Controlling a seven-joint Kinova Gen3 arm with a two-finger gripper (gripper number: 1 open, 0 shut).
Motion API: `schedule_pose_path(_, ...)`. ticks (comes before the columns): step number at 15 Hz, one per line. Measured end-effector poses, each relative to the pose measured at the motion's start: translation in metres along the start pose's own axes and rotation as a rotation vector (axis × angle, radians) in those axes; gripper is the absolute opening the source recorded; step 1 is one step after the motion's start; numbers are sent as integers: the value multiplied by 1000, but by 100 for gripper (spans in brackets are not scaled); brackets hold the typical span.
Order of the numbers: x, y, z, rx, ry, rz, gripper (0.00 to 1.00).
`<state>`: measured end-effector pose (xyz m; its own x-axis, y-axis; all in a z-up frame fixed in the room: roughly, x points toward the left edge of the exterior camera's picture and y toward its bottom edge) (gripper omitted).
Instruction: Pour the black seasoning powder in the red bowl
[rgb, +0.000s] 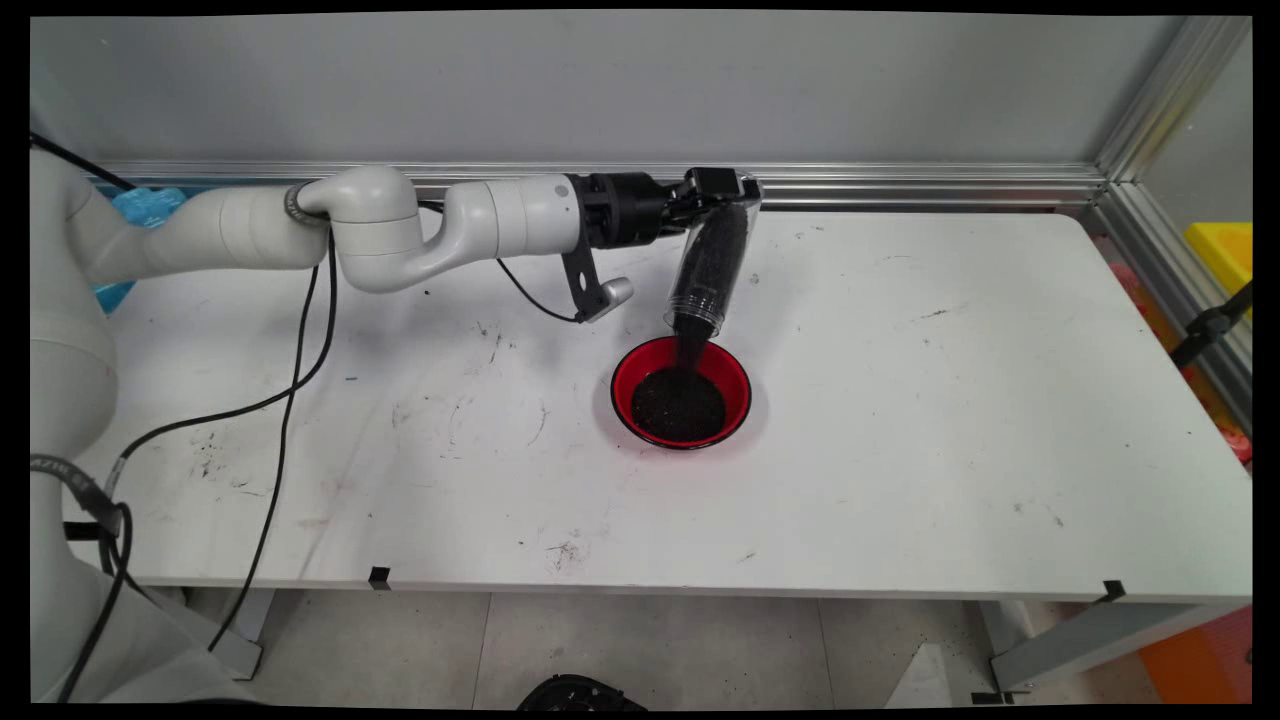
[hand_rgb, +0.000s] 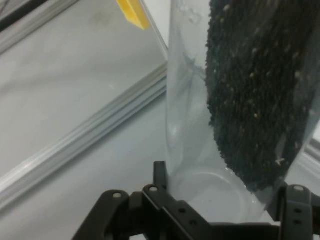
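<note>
The black end effector (rgb: 728, 190) was clamped on the base of a clear plastic cup (rgb: 708, 265), one finger on each side of it, up near the back of the bench (rgb: 900, 420). The cup was a tall, smooth, see-through cylinder, tipped well over: closed base high at the end effector, open mouth low and aimed down toward the near side, its long axis slanting steeply from upper right to lower left in the main view. Inside it lay a dark, fine, grainy fill (hand_rgb: 255, 90), black with a few pale flecks, heaped along one side of the wall in the hand view while the other side of the wall showed bare. A thin dark stream (rgb: 688, 348) dropped from the cup's mouth into the red bowl (rgb: 735, 385) just below it. The bowl was round, shallow and glossy, red inside with a dark outer edge, and it sat on the bench around the middle, a flat mound of the same black grains (rgb: 680, 405) covering its bottom. The bench itself was white, flat and scuffed, with grey smudges and scattered specks. Behind it ran an aluminium rail (rgb: 900, 185) along the grey wall.
</note>
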<state>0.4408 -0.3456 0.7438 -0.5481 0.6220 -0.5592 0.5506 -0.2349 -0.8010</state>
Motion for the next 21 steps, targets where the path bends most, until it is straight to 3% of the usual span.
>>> schedule_pose_path(11, 6, 25, 1, -161, 15, -506, 0)
schedule_pose_path(21, -24, 22, -11, -271, 4, -1030, 0)
